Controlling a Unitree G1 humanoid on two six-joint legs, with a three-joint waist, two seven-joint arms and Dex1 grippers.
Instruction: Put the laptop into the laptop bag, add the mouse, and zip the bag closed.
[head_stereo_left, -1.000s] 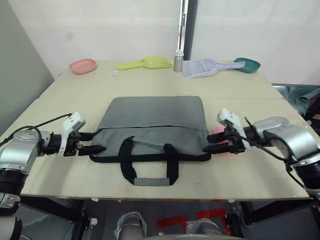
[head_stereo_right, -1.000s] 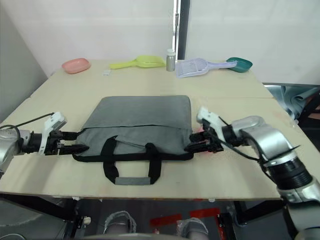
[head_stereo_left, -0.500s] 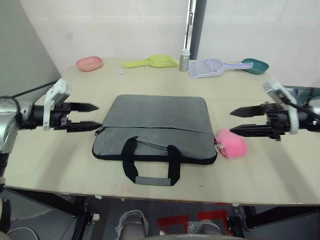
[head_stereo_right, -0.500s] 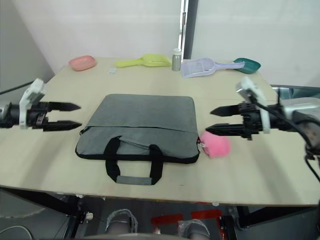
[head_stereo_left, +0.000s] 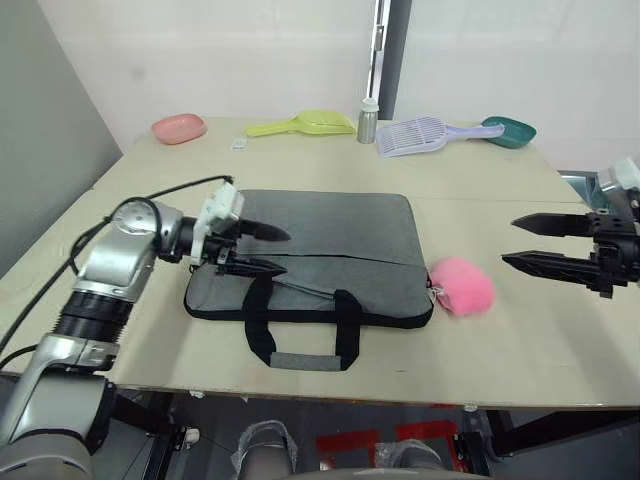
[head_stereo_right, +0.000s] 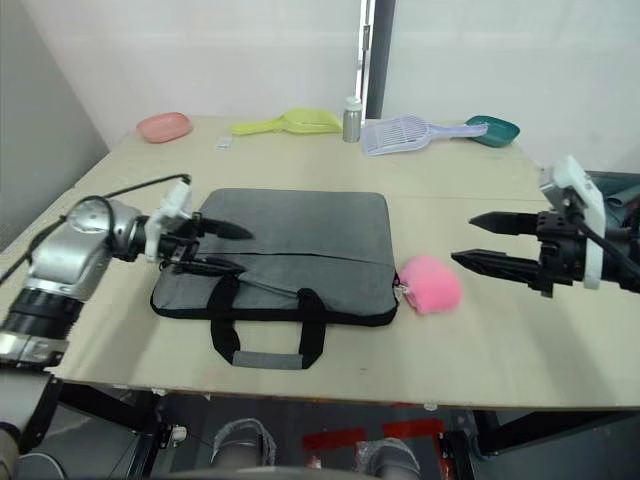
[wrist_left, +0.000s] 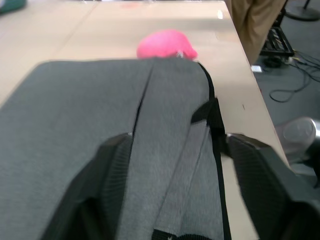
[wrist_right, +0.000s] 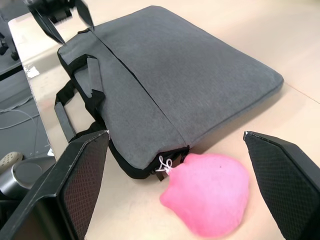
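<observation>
- Laptop bag (head_stereo_left: 315, 250) flat near desk (head_stereo_left: 520, 330) front edge, apparently zipped; laptop and mouse presumably inside.
- Left gripper (head_stereo_left: 262, 250) spread over the bag's left end.
- Right gripper (head_stereo_left: 520, 243) spread, empty, well apart.

I see a plain grey laptop bag (head_stereo_left: 312, 250) with black edging and black handles on my pale beige tabletop (head_stereo_left: 520, 210). A bright pink plush (head_stereo_left: 462, 287) lies beside it. At the back: a salmon-pink dish (head_stereo_left: 179, 128), yellow scoop (head_stereo_left: 303, 124), lilac slotted scoop (head_stereo_left: 420, 135), teal scoop (head_stereo_left: 508, 132).
</observation>
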